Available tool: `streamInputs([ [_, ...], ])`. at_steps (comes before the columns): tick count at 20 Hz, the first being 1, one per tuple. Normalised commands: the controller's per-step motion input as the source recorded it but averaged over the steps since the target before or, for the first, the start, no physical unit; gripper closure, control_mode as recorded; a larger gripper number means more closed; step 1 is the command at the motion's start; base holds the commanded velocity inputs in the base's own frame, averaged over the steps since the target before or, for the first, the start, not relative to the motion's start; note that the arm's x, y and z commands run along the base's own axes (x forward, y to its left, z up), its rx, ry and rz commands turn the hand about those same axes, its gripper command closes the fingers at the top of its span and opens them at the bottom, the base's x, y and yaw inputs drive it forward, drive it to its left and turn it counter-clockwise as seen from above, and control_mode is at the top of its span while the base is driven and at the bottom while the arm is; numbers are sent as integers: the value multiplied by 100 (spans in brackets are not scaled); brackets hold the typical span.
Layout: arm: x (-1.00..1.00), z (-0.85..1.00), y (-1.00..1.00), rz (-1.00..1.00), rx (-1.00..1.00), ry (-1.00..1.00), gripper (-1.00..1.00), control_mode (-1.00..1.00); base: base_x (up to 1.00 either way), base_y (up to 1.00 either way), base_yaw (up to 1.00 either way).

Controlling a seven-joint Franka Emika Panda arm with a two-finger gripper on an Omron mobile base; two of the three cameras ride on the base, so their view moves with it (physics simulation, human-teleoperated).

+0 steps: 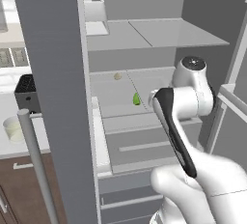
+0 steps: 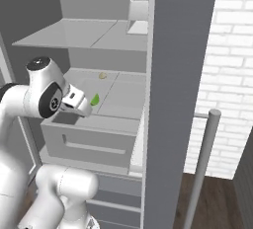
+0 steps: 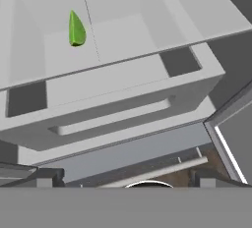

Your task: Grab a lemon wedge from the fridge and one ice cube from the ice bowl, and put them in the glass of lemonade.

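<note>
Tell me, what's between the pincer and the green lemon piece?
Nothing: in the right base view, only bare shelf separates the pincer from the lemon wedge.

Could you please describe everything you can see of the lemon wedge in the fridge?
The lemon wedge is a small, bright yellow-green piece, smooth and glossy-looking, pointed at one end and rounded at the other. It stands roughly upright on the pale grey glass shelf inside the open fridge, just above the drawer. Nothing but the shelf touches it. A small beige lump lies farther back, apart from it.
</note>
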Motion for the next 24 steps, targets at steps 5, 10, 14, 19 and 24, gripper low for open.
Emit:
streamInputs([
  [5, 59, -8, 0, 5, 0, 15, -100, -100, 0, 0, 0],
  [10, 28, -32, 5, 9, 2, 3, -100, -100, 0, 0, 0],
  [14, -2, -23, 21, 7, 5, -27, -100, -100, 0, 0, 0],
  [19, 5, 0, 27, 2, 0, -24, -100, -100, 0, 0, 0],
  [24, 43, 0, 10, 0, 0, -2, -100, -100, 0, 0, 0],
])
